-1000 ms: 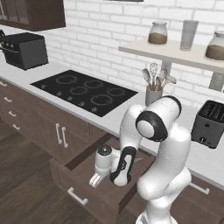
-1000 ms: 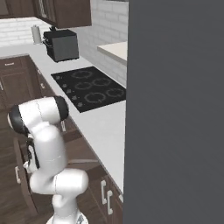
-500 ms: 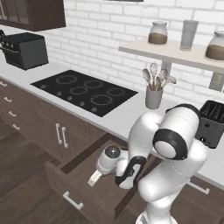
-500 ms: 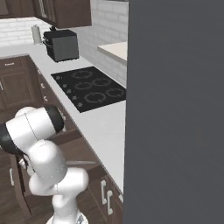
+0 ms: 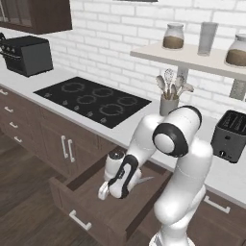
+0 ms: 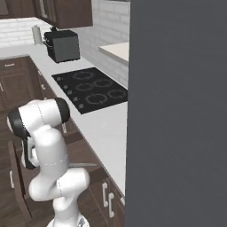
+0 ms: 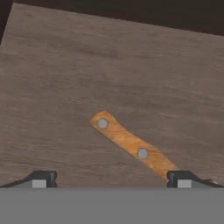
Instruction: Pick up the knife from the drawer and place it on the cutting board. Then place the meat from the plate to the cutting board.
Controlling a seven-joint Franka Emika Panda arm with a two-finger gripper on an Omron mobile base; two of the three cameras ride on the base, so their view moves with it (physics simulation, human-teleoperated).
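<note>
Drawer (image 5: 103,211) pulled out from the cabinet run under the table (image 5: 144,129); pale bar handle on its front faces the camera. Drawer floor is bare brown wood in the hand view.

Knife (image 7: 133,145) lies flat on the drawer floor. Hand view shows the light brown wooden handle with two grey rivets, running diagonally toward the lower right, where it passes under the right fingertip. In the left base view a slim grey blade tip pokes out beside the arm inside the drawer.

Tool (image 7: 111,179) is down inside the drawer, directly over the knife. Fingers (image 7: 41,178) stand wide apart, nothing between them; the handle's far end sits just by the right finger, contact cannot be told.

On the table: black cooktop (image 5: 93,100), dark toaster oven (image 5: 29,54) at far left, utensil holder (image 5: 169,103) with spoons and a whisk, black toaster (image 5: 231,136) at right. Wall shelf (image 5: 192,57) carries jars with brown contents.
</note>
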